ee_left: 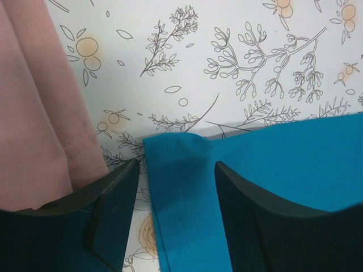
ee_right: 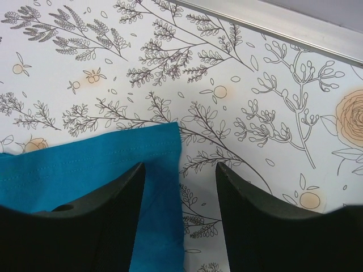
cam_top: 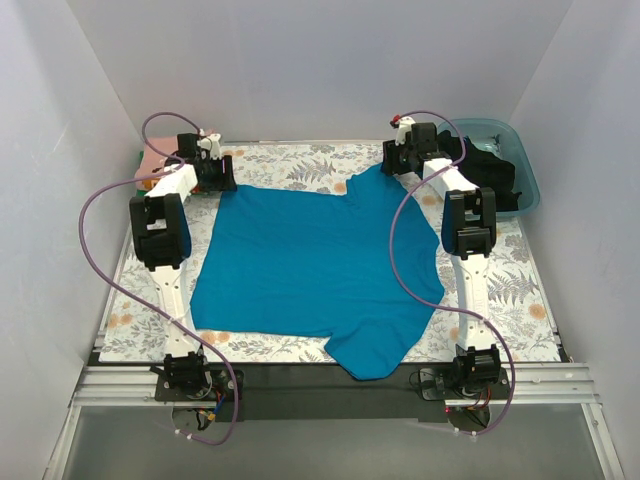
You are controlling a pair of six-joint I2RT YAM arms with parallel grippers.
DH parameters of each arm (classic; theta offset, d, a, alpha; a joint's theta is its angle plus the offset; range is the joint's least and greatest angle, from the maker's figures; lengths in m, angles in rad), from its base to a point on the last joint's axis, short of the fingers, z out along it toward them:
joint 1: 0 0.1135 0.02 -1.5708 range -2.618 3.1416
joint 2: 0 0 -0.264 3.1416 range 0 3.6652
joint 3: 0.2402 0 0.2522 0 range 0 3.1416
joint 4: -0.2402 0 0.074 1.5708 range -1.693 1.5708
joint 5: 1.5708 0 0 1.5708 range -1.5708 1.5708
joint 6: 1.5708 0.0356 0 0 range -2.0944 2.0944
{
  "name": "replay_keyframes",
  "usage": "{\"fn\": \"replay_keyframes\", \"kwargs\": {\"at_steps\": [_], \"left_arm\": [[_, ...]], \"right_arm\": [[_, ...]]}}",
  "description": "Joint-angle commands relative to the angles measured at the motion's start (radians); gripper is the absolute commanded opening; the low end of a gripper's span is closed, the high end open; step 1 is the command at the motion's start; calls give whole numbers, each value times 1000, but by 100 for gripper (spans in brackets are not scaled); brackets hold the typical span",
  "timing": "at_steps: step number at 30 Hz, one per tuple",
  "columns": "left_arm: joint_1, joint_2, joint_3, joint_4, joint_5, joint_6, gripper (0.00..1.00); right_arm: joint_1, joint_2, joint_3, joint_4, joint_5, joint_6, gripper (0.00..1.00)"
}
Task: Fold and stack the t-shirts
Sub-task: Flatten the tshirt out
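Teal-blue t-shirt (cam_top: pixel 320 265) spread flat mid-counter (cam_top: pixel 290 165), one lobe lapping onto the black strip at the near edge. Left gripper (ee_left: pixel 177 167) at its far-left corner: jaws wide apart, cloth corner lying flat in the gap, nothing pinched. Right gripper (ee_right: pixel 180 169) at the far-right corner: jaws apart, hemmed corner reaching into the gap, no hold. Pink t-shirt (ee_left: pixel 34 113) just beside left gripper. Black t-shirt (cam_top: pixel 490 170) in blue tub (cam_top: pixel 528 185), far right
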Motion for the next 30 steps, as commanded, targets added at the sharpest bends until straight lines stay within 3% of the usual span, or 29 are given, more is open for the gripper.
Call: {"fn": "replay_keyframes", "kwargs": {"at_steps": [1,7,11,15,16,17,24,27,30], "left_arm": [[-15,5,32,-2,-16,12,55],[-22,24,53,-2,-27,12,56],[-27,40,68,-5,-40,15,56],[-33,44,73,-5,-56,17,56],[-32,44,71,-5,-56,18,56],[-32,43,71,-5,-60,18,56],[-30,28,53,-6,-90,31,52],[-32,29,50,-8,-97,34,41],[-32,32,58,-3,-100,25,21]], "right_arm": [[13,22,41,58,-17,16,59],[21,29,50,56,-29,2,59],[30,28,50,55,-35,-18,49],[30,26,49,56,-41,-23,22],[30,28,49,55,-40,-23,7],[31,28,49,55,-41,-24,2],[33,16,36,64,-44,-44,1],[34,-6,36,78,-38,-52,1],[33,-36,35,90,-44,-62,1]]}}
